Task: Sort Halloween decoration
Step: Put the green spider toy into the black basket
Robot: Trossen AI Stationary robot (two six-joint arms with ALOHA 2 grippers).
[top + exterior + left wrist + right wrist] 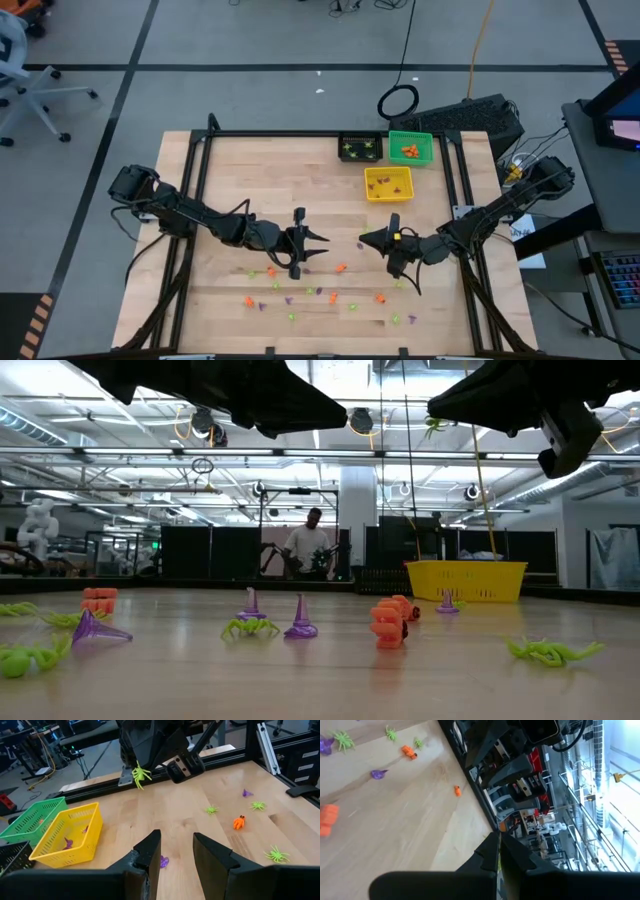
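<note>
Centrally hovering: left tool (pixel 322 241) part-open, empty; right tool (pixel 366 240) pinched on a light-green plastic spider (pixel 139 773). Tiny orange, purple and green trinkets (pixel 341 268) strewn lower centre on wooden worktop (pixel 250 180) — others in square bins upper right.

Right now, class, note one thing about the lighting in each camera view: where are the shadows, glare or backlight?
High view: even light, faint shadows on the table. Low view: left arm and right arm are dark shapes against bright ceiling lights. Left wrist view: the light-green spider in the right gripper stands out brightly. Right wrist view: glare from the window.
</note>
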